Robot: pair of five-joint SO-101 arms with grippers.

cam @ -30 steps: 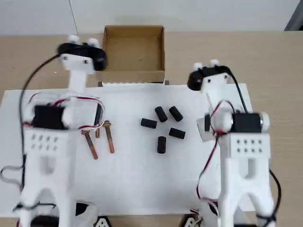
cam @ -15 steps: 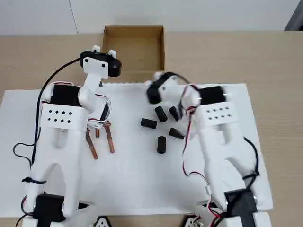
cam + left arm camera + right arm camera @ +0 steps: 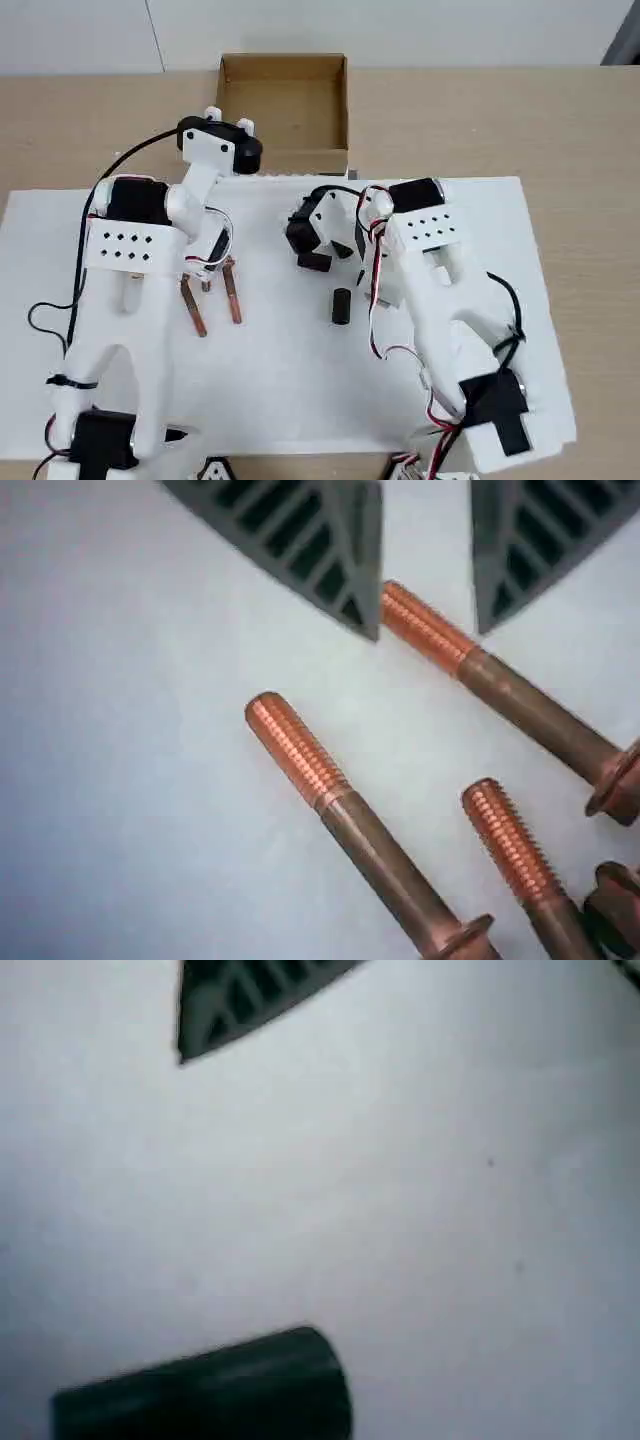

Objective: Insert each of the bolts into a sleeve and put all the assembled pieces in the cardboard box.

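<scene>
**Both hands low over the parts**

The left hand (image 3: 427,615) hangs with its jaws a little apart, one on either side of the threaded end of a bolt (image 3: 520,700). More bolts (image 3: 231,292) lie beside it on the white sheet (image 3: 280,390). The right hand (image 3: 305,240), jaws wide and holding nothing, sits just above the sleeves (image 3: 341,305). The box (image 3: 285,110) stands on the worktop (image 3: 580,120) beyond the sheet.
</scene>
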